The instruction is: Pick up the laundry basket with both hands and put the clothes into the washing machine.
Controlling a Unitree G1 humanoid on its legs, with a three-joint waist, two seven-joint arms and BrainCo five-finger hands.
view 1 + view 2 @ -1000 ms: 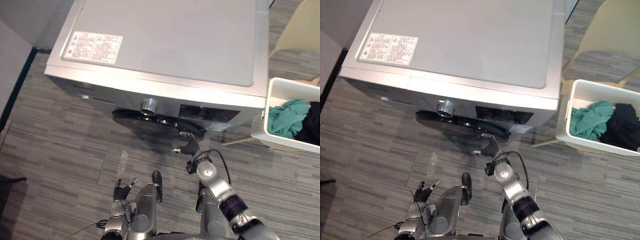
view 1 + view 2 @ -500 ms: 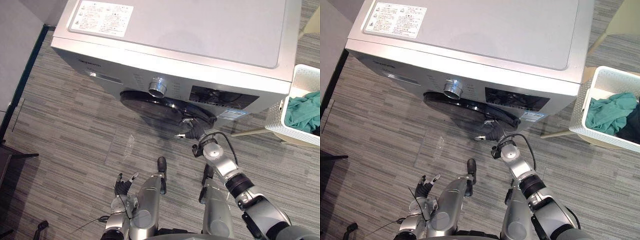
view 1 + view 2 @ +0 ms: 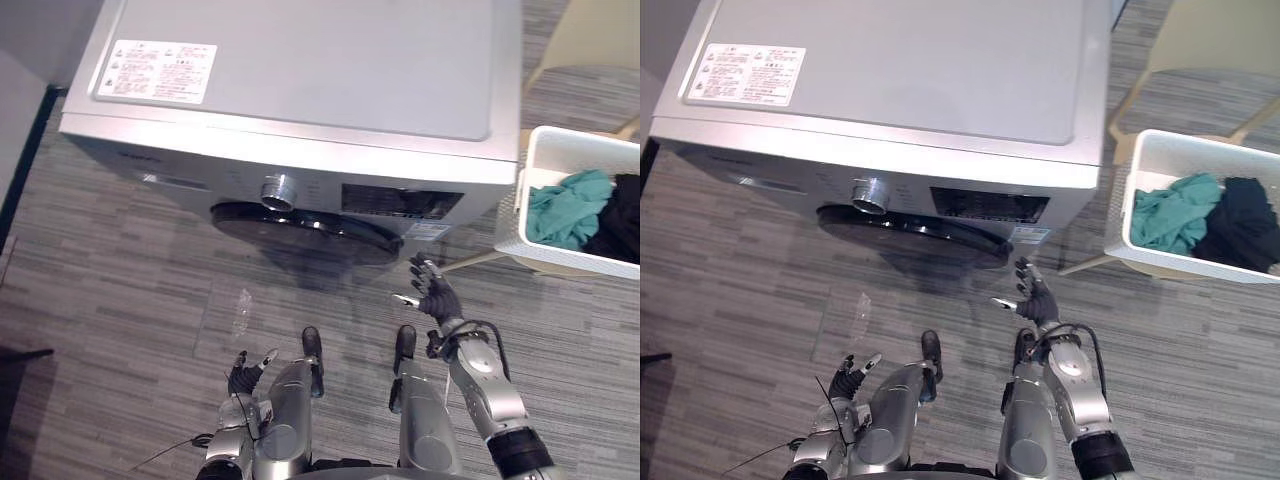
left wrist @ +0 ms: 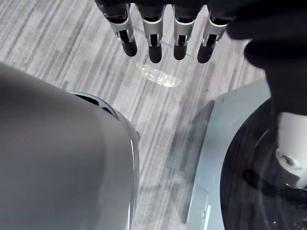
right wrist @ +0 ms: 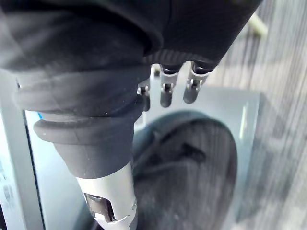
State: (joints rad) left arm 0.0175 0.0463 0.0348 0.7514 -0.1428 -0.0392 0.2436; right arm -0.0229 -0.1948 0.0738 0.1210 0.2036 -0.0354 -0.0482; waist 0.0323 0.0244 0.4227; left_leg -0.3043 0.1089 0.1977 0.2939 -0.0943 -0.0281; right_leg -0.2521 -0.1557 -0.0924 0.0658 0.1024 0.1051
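While the right hand (image 3: pixel 432 292) is being held up at 1 o'clock from the robot, fingers spread apart and empty, near the washing machine's (image 3: pixel 300 80) dark door (image 3: pixel 300 228), the left hand (image 3: pixel 242 375) is being kept low at 11 o'clock, fingers straight and empty. The laundry basket (image 3: pixel 512 222), with the clothes (image 3: pixel 565 208) in it, is being left at 2 o'clock, just beside the machine.

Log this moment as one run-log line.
right robot hand: open, before door, apart | left robot hand: open, low | door: looks shut | laundry basket: untouched, right of washing machine, clothes inside
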